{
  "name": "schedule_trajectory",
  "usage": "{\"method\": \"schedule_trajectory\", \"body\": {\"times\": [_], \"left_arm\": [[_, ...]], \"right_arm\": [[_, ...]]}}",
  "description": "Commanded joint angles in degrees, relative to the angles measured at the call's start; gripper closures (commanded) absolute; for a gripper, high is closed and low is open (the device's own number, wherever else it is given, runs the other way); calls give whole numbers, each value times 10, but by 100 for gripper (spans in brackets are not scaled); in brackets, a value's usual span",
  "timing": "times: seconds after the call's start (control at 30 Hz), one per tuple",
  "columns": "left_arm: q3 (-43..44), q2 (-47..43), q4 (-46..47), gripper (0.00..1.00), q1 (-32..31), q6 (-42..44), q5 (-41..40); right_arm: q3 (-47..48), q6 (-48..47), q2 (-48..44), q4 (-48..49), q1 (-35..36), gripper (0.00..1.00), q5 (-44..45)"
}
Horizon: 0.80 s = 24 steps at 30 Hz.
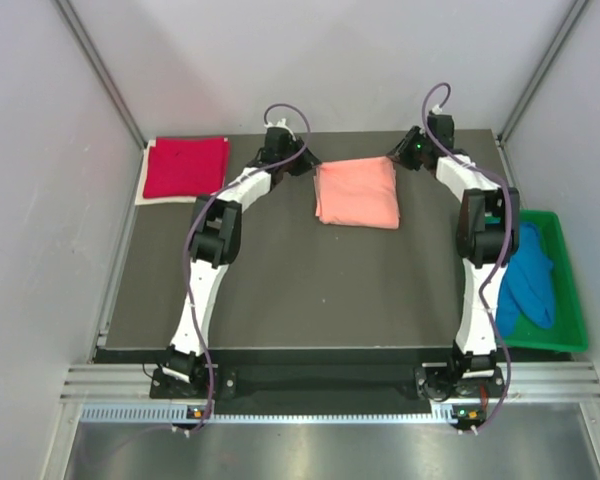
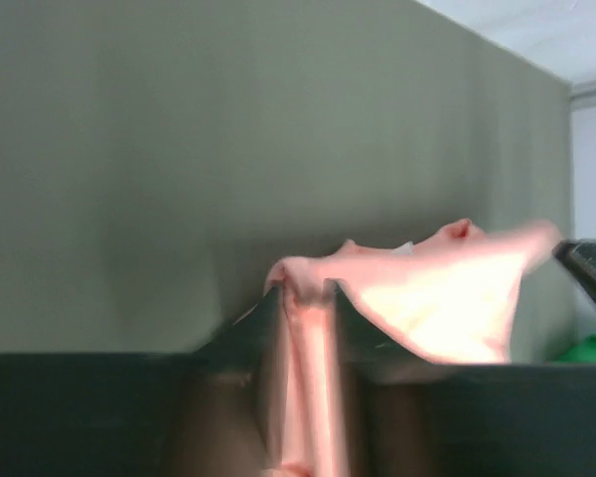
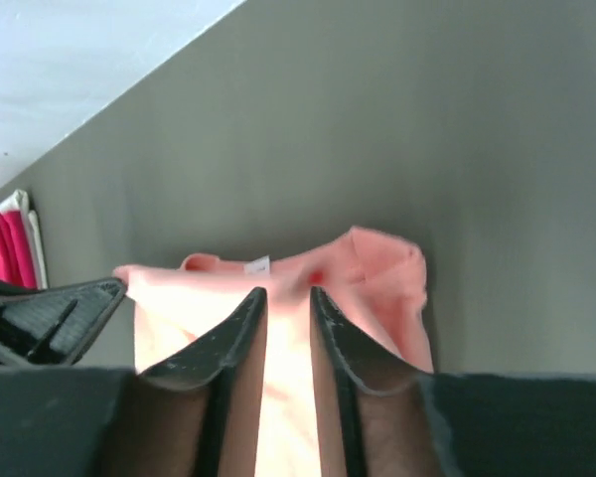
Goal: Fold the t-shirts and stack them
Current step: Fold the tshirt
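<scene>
Lying far-centre on table, salmon-pink t-shirt folded into rough rectangle, far corners rumpled. Left jaws narrow, pink fold between them, cannot tell if gripped. Right jaws slightly parted over cloth.

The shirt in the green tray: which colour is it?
The shirt is bright blue, clearest in the top external view.

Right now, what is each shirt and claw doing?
pink t-shirt, folded on the table.
red t-shirt, folded, at the far left corner.
blue t-shirt, crumpled in the green tray.
left claw, slightly apart at the pink t-shirt.
right claw, slightly apart at the pink t-shirt, grip unclear.
</scene>
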Motion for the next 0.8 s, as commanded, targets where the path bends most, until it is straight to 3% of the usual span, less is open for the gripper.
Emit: {"method": "schedule_trajectory", "body": {"times": [0.0,0.03,0.07,0.13,0.27,0.3,0.5,0.77], "left_arm": [[17,-11,57,58,22,3,8],[14,-18,40,50,27,10,14],[9,-39,30,48,28,33,22],[-46,-75,25,45,29,52,30],[-205,-204,68,38,27,78,47],[-268,-223,83,38,24,81,67],[-399,-300,107,37,-12,120,107],[-447,-277,137,37,-28,124,122]], "right_arm": [[60,-16,27,1,-17,70,-47],[55,-26,22,-2,-22,66,-54],[44,-36,13,-3,-28,58,-57],[8,-69,-27,-4,-30,51,-79],[-30,-156,-94,-80,-60,41,-151],[-55,-176,-103,-92,-60,40,-160],[-138,-264,-152,-132,-62,39,-232],[-190,-296,-120,-124,-70,38,-264]]}}
